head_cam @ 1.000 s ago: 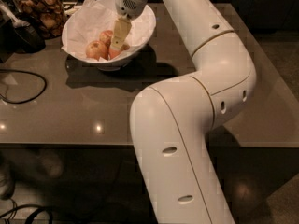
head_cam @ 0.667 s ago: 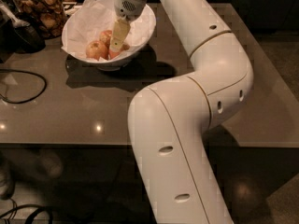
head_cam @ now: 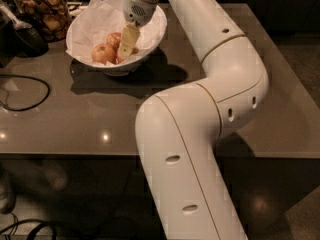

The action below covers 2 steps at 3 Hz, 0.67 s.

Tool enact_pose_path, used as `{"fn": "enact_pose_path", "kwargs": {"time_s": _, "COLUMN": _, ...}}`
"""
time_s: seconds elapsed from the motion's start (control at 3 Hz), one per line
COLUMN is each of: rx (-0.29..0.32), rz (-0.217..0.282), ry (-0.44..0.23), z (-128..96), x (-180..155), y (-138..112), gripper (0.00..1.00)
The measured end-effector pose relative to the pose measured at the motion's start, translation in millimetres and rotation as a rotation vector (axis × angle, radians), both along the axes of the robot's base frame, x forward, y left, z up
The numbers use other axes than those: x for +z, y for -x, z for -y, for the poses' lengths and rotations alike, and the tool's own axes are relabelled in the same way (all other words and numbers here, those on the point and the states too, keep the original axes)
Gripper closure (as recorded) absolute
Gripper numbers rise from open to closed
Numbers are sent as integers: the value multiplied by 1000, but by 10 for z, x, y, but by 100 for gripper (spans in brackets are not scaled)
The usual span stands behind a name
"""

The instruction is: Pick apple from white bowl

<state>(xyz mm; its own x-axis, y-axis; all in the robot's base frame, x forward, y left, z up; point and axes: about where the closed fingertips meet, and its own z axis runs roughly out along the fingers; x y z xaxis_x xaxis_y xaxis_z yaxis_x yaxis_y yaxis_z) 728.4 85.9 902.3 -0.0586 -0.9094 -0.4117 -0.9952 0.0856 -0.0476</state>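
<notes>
The white bowl point(head_cam: 156, 33), lined with crumpled white paper, stands at the table's far left. Three small apples lie in it. One tan-streaked apple point(head_cam: 102, 54) is at the front left and another point(head_cam: 114, 38) is behind it. A redder apple point(head_cam: 120, 60) shows only as a sliver, mostly hidden by my gripper point(head_cam: 125, 48). The gripper reaches down into the bowl from above, its pale tip among the apples and right over the red one.
A glass jar of brown snacks point(head_cam: 44, 11) stands left of the bowl, with a dark object point(head_cam: 22, 36) in front of it. A black cable point(head_cam: 25, 91) loops on the table's left. My white arm point(head_cam: 225, 84) crosses the table's middle. The front edge point(head_cam: 75, 154) is near.
The gripper stays down in the bowl over the apples. The arm's lower links have shifted slightly; the apples and bowl have not moved.
</notes>
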Motion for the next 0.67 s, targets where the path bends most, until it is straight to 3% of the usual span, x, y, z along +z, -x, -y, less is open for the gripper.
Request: {"fn": "enact_pose_path", "kwargs": {"time_s": 0.67, "rx": 7, "rz": -13, "ry": 4, "z": 7, "x": -82, "y": -14, "gripper": 36}}
